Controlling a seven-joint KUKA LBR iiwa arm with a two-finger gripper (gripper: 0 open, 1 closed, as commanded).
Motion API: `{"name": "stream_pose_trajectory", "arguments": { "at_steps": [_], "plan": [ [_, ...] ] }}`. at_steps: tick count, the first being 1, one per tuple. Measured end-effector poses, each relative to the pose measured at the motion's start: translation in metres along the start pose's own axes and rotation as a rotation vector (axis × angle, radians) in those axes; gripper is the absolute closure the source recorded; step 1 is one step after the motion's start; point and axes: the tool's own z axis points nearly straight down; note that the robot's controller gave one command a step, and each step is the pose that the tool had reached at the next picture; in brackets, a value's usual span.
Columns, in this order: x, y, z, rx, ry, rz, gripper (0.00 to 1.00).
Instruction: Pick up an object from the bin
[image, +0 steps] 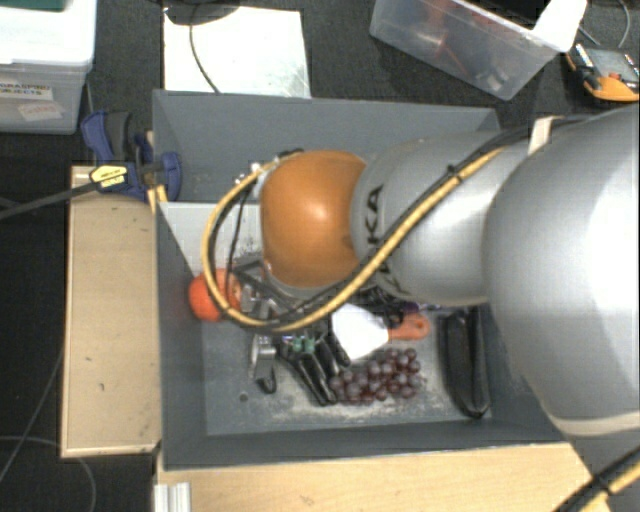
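In grey bin (185, 400): orange round thing (204, 298) at left wall, white lump (360, 333) mid, dark grape bunch (382, 377) toward front, long black loop (466, 365) at right w/ long axis front-to-back. Arm (450, 220) covers middle, its wrist nearest orange round thing. State of jaws: can't tell, hidden under wrist.

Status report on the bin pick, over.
Gripper low in bin, nothing seen held. Black pieces and purple grape bunch beside it. Arm covers the bin's middle.

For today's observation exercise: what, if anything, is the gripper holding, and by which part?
Cannot be told: the gripper is low among an orange ball, white lump and dark grapes.
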Motion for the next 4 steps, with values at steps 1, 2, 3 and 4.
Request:
{"name": "stream_pose_trajectory", "arguments": {
  "at_steps": [1, 2, 3, 4],
  "plan": [
    [-0.002, -0.001, -0.005, -0.002, -0.007, 0.007, 0.0],
    [-0.031, -0.066, 0.072, -0.001, -0.003, -0.244, 0.0],
    [-0.031, -0.075, 0.071, -0.003, -0.007, -0.219, 0.0],
    [-0.032, -0.066, 0.071, -0.004, -0.007, -0.231, 0.0]
  ]
}}
